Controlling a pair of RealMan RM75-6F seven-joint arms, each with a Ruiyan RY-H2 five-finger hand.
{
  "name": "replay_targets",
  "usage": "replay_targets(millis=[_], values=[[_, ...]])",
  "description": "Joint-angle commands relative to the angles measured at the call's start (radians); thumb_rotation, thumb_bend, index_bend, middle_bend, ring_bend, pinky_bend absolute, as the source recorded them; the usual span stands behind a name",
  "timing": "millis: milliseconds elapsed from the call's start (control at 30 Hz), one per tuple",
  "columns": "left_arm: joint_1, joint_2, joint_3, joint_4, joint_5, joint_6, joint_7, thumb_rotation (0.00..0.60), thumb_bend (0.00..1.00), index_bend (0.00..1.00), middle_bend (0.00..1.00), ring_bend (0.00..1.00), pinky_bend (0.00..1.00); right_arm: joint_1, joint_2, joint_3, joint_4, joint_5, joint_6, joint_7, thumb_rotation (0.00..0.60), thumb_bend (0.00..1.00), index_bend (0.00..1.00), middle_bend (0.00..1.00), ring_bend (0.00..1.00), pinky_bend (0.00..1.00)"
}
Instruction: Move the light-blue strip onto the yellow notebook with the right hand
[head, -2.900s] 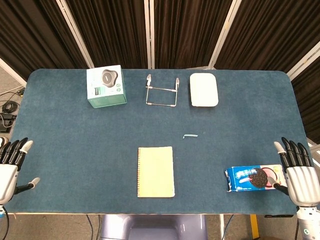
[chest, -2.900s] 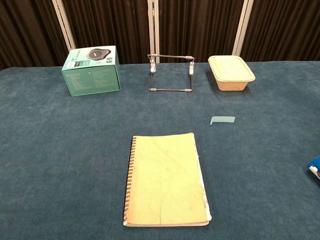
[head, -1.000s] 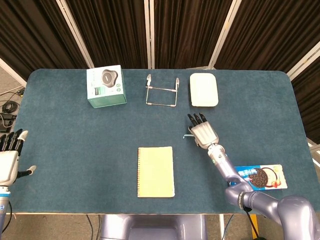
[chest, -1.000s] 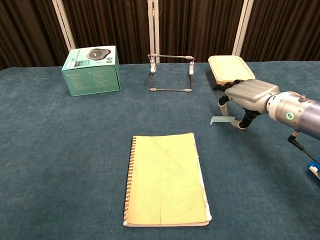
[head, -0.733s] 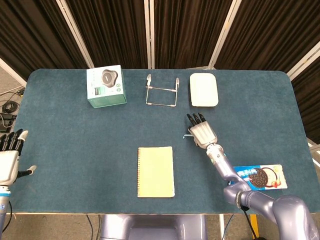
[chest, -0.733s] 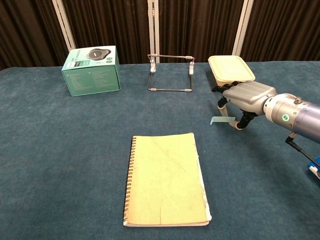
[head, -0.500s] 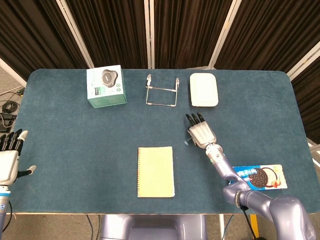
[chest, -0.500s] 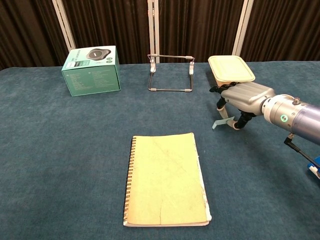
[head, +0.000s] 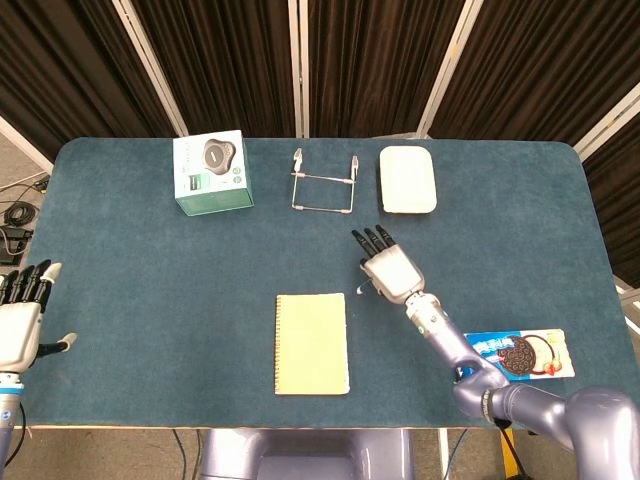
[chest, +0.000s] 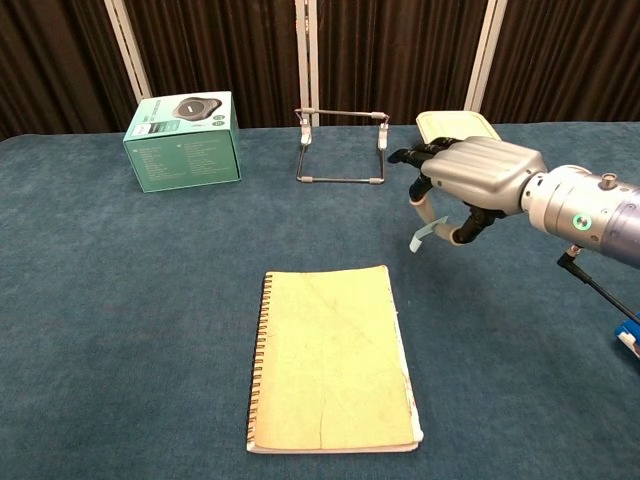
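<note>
My right hand (chest: 470, 180) (head: 388, 268) hangs above the table, just right of the yellow notebook's far end. It pinches the light-blue strip (chest: 428, 232) between thumb and a finger; the strip dangles off the cloth, tilted down to the left. In the head view only a sliver of the strip (head: 360, 293) shows under the hand. The yellow spiral notebook (chest: 332, 357) (head: 312, 343) lies flat near the front edge. My left hand (head: 20, 327) rests with fingers spread and nothing in it at the table's front left corner.
A green box (chest: 183, 141) stands at the back left, a wire stand (chest: 341, 148) at the back middle, a cream lidded container (head: 407, 180) behind my right hand. A blue cookie packet (head: 518, 354) lies at the front right. Blue cloth (chest: 120, 300) covers the table.
My right hand came in from the front right, closed on the strip, lifted it off the cloth and carried it left toward the notebook. The left hand barely moved.
</note>
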Motion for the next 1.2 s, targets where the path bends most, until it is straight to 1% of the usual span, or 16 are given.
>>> replay_targets(millis=[33,167,200,333,433,567,767,867,900,967,1033,1100,1133,1200], values=[[0.001,0.006,0.005,-0.009,0.003,-0.006,-0.016,0.600,0.00,0.00,0.00,0.00,0.00,0.001,0.132,-0.025,-0.253,-0.033,0.015,-0.178,0.600,0.43,0.67,0.00,0.00,0.00],[0.001,0.015,0.011,-0.019,0.012,-0.010,-0.027,0.600,0.00,0.00,0.00,0.00,0.00,0.008,0.169,-0.040,-0.395,-0.018,-0.008,-0.307,0.600,0.43,0.67,0.00,0.00,0.00],[0.003,0.020,0.015,-0.030,0.027,-0.003,-0.034,0.600,0.00,0.00,0.00,0.00,0.00,0.022,0.165,-0.058,-0.453,-0.022,-0.034,-0.378,0.600,0.43,0.67,0.00,0.00,0.00],[0.008,0.033,0.020,-0.045,0.044,0.008,-0.049,0.600,0.00,0.00,0.00,0.00,0.00,0.035,0.141,-0.069,-0.518,0.041,-0.061,-0.535,0.600,0.44,0.67,0.00,0.00,0.00],[0.011,0.042,0.022,-0.054,0.053,0.014,-0.063,0.600,0.00,0.00,0.00,0.00,0.00,0.051,0.097,-0.074,-0.524,0.096,-0.079,-0.626,0.600,0.44,0.67,0.00,0.00,0.00],[0.013,0.052,0.024,-0.062,0.061,0.017,-0.082,0.600,0.00,0.00,0.00,0.00,0.00,0.070,0.052,-0.081,-0.507,0.158,-0.080,-0.728,0.600,0.44,0.66,0.00,0.00,0.00],[0.012,0.064,0.024,-0.066,0.060,0.009,-0.109,0.600,0.00,0.00,0.00,0.00,0.00,0.082,0.025,-0.093,-0.491,0.206,-0.067,-0.779,0.600,0.44,0.66,0.00,0.00,0.00],[0.010,0.066,0.025,-0.065,0.060,0.003,-0.113,0.600,0.00,0.00,0.00,0.00,0.00,0.091,0.010,-0.094,-0.480,0.231,-0.063,-0.796,0.600,0.44,0.64,0.00,0.00,0.00],[0.009,0.066,0.025,-0.066,0.060,0.001,-0.114,0.600,0.00,0.00,0.00,0.00,0.00,0.095,0.004,-0.094,-0.476,0.239,-0.060,-0.804,0.600,0.43,0.62,0.00,0.00,0.00],[0.009,0.067,0.026,-0.066,0.060,0.000,-0.117,0.600,0.00,0.00,0.00,0.00,0.00,0.101,-0.007,-0.093,-0.469,0.251,-0.048,-0.820,0.600,0.38,0.51,0.00,0.00,0.00],[0.009,0.069,0.026,-0.068,0.060,-0.001,-0.119,0.600,0.00,0.00,0.00,0.00,0.00,0.102,-0.016,-0.089,-0.468,0.273,-0.031,-0.841,0.600,0.26,0.26,0.00,0.00,0.00],[0.009,0.073,0.027,-0.071,0.057,-0.004,-0.124,0.600,0.00,0.00,0.00,0.00,0.00,0.104,-0.025,-0.083,-0.473,0.297,-0.009,-0.864,0.600,0.16,0.08,0.00,0.00,0.00],[0.009,0.075,0.026,-0.071,0.056,-0.005,-0.126,0.600,0.00,0.00,0.00,0.00,0.00,0.104,-0.028,-0.080,-0.478,0.306,0.006,-0.875,0.600,0.12,0.03,0.00,0.00,0.00],[0.009,0.076,0.026,-0.071,0.054,-0.005,-0.127,0.600,0.00,0.00,0.00,0.00,0.00,0.100,-0.026,-0.077,-0.494,0.314,0.032,-0.875,0.600,0.08,0.00,0.00,0.00,0.00]])
